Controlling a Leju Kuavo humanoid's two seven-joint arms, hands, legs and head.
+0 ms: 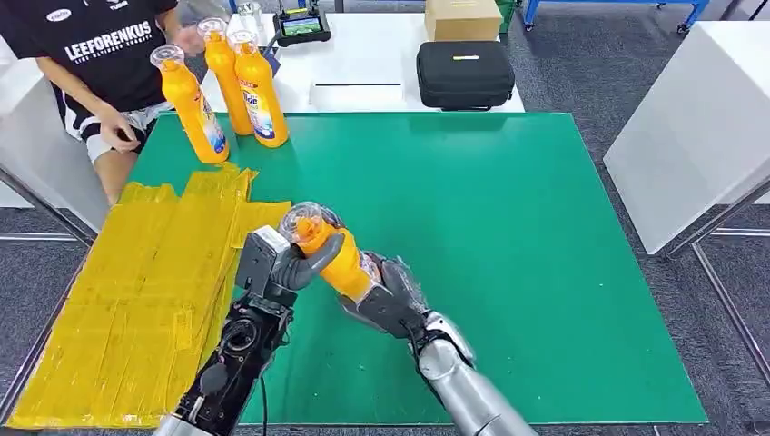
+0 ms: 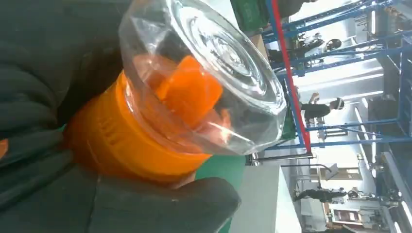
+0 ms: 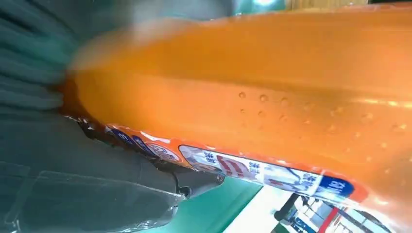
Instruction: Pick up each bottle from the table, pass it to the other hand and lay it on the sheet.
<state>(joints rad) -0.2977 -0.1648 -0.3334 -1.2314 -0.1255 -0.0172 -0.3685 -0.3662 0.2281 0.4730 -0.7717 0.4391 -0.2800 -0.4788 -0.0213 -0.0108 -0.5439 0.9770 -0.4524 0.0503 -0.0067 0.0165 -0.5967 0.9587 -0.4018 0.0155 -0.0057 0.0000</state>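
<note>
While both hands (image 1: 304, 263) (image 1: 386, 300) grip it at frame centre, orange bottle (image 1: 340, 259) shows clear cap, blue-red label, writing illegible.

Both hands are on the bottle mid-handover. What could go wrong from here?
1. The left hand holds the bottle only at its neck under the clear cap; if the right hand lets go early, the body may swing or slip.
2. Laying it on the yellow sheet could wrinkle its loose strips.
</note>
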